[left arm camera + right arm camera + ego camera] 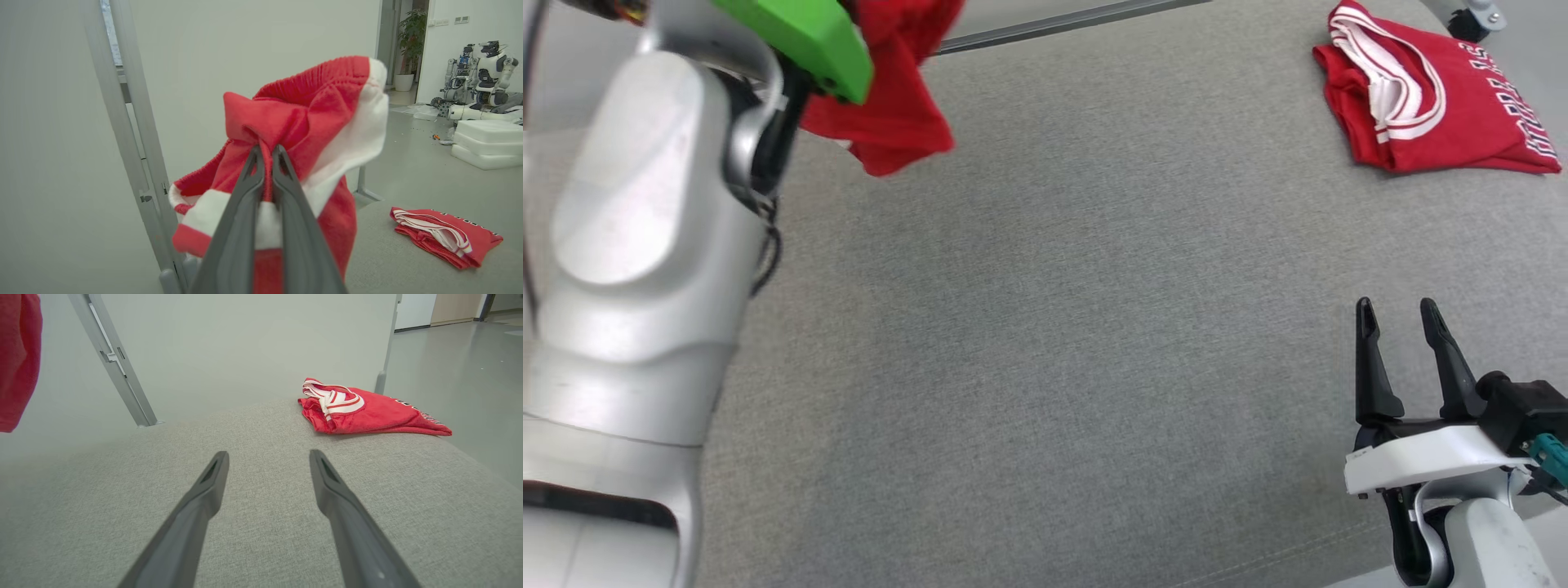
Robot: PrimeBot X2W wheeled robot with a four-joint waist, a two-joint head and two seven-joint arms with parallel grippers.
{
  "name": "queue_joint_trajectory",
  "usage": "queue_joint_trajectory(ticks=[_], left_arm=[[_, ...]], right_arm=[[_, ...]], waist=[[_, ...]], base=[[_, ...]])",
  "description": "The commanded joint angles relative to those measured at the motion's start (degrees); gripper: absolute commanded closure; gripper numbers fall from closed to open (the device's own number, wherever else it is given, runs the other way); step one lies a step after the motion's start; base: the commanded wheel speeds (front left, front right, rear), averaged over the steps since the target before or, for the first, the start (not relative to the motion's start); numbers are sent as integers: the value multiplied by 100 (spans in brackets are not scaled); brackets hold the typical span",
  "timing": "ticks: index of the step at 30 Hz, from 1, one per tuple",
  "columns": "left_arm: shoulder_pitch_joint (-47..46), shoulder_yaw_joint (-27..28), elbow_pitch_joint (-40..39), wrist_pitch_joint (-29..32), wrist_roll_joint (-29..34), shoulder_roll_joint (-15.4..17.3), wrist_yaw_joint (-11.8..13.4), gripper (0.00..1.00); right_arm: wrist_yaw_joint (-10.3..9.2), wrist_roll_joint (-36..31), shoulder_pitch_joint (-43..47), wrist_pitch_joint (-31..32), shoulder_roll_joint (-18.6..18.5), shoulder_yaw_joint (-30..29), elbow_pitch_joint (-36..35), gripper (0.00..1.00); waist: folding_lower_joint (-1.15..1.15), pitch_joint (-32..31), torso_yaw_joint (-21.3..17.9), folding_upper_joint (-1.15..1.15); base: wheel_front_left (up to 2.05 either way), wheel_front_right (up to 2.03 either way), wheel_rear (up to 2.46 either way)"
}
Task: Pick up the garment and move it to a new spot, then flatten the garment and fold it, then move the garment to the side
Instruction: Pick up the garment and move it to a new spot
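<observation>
Above the far left of the grey fabric surface point(1054, 327), the left hand point(267, 153) clamps a bunched red-and-white knit garment point(310, 106) aloft (pickup judged done); placing, flattening and folding remain, and the right hand point(1396, 304) stands released.

surface: grey fabric-covered table point(1045, 343) | on it: folded red shirt point(1429, 114), far right corner

Red garment point(314, 106) with white band and gathered elastic edge, bunched up, hanging in the air. One fold is pinched tight by the left gripper point(266, 150).
</observation>
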Motion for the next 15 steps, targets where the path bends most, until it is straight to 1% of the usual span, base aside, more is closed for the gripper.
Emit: queue_joint_trajectory(ticks=[1,4,7,11,15], left_arm=[[178,-50,2,-32,-102,-108,33,100],[476,-185,76,-87,-146,-415,76,100],[911,-304,206,-205,-245,-621,112,100],[1602,-481,511,-409,-366,-791,163,100],[2148,-771,860,-569,-377,-913,146,100]], right_arm=[[-10,21,20,-23,23,24,-5,0],[-10,43,-2,-23,37,54,-12,0],[-10,66,-18,-24,51,85,-19,0],[-9,113,-25,-24,62,94,-17,0],[-10,145,-61,-24,65,102,4,0]], waist=[[0,-95,-248,0],[0,-70,-318,0],[0,-36,-370,0],[0,15,-395,0],[0,53,-373,0]], base=[[0,0,0],[0,0,0],[0,0,0],[0,0,0],[0,0,0]])
